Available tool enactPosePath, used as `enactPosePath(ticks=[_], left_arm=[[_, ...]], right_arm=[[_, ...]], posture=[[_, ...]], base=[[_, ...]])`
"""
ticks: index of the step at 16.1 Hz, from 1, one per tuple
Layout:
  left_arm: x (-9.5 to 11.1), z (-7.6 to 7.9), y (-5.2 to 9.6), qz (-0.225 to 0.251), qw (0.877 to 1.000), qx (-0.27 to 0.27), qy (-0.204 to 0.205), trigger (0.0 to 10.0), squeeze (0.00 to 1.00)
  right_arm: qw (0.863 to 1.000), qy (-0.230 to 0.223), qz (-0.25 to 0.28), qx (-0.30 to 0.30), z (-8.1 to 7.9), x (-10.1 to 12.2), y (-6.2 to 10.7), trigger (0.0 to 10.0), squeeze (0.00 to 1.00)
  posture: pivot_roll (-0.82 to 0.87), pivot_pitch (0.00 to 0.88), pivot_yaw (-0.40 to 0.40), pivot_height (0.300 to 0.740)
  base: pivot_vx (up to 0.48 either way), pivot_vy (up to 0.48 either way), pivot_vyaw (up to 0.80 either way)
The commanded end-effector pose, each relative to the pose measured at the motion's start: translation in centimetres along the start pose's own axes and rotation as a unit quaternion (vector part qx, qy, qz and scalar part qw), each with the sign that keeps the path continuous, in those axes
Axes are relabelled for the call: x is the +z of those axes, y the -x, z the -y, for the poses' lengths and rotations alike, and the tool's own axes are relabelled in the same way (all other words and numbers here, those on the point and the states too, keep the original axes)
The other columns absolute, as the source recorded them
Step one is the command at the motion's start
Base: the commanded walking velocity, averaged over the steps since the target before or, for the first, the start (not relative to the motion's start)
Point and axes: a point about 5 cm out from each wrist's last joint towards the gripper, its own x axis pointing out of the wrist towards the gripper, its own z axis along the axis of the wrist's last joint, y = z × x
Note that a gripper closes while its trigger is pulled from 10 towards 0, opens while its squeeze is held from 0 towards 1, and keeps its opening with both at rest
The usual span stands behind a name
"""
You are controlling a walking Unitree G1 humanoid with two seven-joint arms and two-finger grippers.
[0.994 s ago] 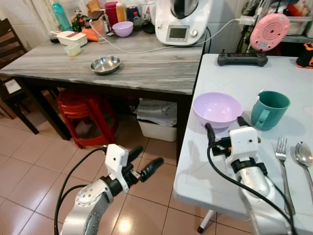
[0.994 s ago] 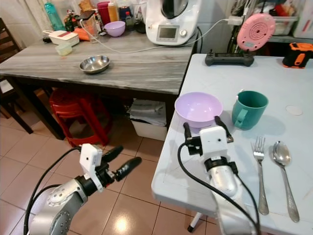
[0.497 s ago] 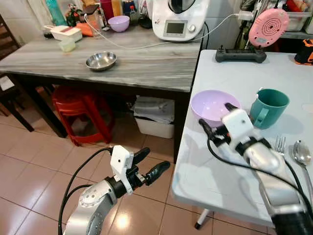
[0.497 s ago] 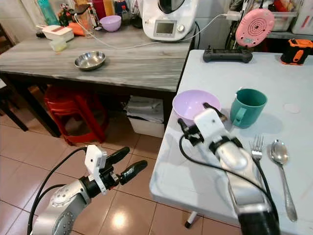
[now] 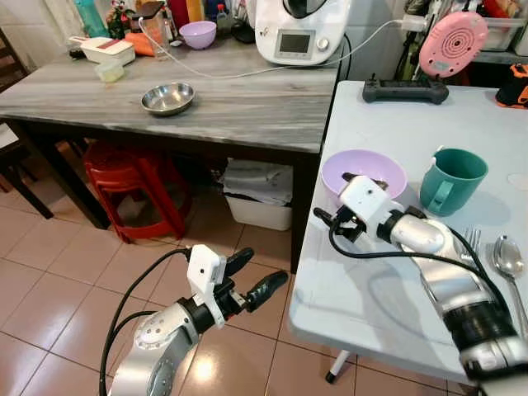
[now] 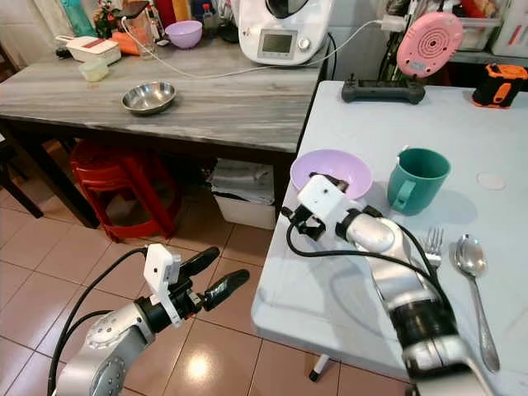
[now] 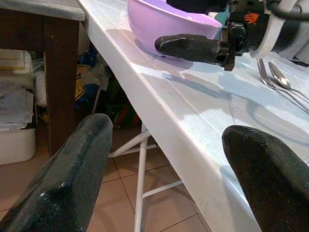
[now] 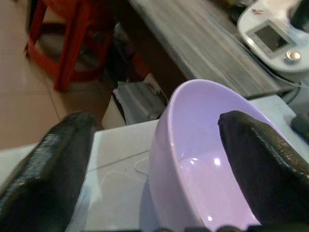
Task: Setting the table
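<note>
Change since earlier frame: right gripper (image 5: pixel 345 198) has turned at the lilac bowl's near side, bringing one finger over the inside of the bowl; the bowl, mug and cutlery lie as they did.
Right gripper: fingers spread wide, straddling the bowl's near rim, one finger over the inside of the bowl, the other outside it above the worktop; not closed on the rim.
Left gripper (image 5: pixel 250 279): fingers parted wide, holding nothing, at about worktop height over the tiled floor (image 5: pixel 49 272) beside the white worktop (image 5: pixel 388 272).
Lilac bowl: upright, near the worktop's left edge, empty as far as can be seen.
Green mug (image 5: pixel 450 181): upright, just beside the bowl on its right.
Fork (image 5: pixel 472 239) and spoon (image 5: pixel 511 264): flat on the worktop side by side, right of the right arm.
Grey worktop (image 5: pixel 247 107): carries a steel bowl (image 5: pixel 167 98) and a white kitchen appliance (image 5: pixel 299 33) at the back.
</note>
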Motion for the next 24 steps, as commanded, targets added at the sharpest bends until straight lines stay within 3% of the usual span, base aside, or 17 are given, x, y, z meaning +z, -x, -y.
enactPosePath(ticks=[1,8,13,18,24], left_arm=[[0.0,-0.3,0.2,-0.003,1.000,0.008,-0.010,10.0,0.00],[0.1,-0.1,0.2,0.000,1.000,-0.001,-0.014,10.0,0.00],[0.2,0.1,0.3,-0.001,1.000,-0.020,-0.009,10.0,0.00],[0.5,0.1,0.3,0.002,0.999,-0.031,-0.015,10.0,0.00],[2.4,-0.4,-0.3,0.049,0.996,-0.013,-0.073,10.0,0.00]], right_arm=[[0.999,0.034,0.001,0.011,0.1,0.2,-0.3,0.0,0.00],[0.999,0.030,-0.027,0.023,-0.1,-1.5,-0.4,0.0,0.00],[1.000,-0.007,-0.022,0.001,0.0,-1.5,0.0,0.0,0.00],[1.000,-0.006,-0.019,0.000,-0.4,-1.7,0.6,0.0,0.00],[1.000,0.000,-0.025,-0.011,0.2,-1.7,0.9,0.0,0.00]], posture=[[-0.08,0.069,0.087,0.740],[-0.07,0.060,0.090,0.740],[-0.08,0.059,0.098,0.740],[-0.08,0.062,0.104,0.740],[-0.08,0.055,0.102,0.740]], base=[[0.000,0.000,0.00],[0.000,0.000,0.00],[0.000,0.000,0.00],[0.000,0.000,0.00],[0.000,0.000,0.00]])
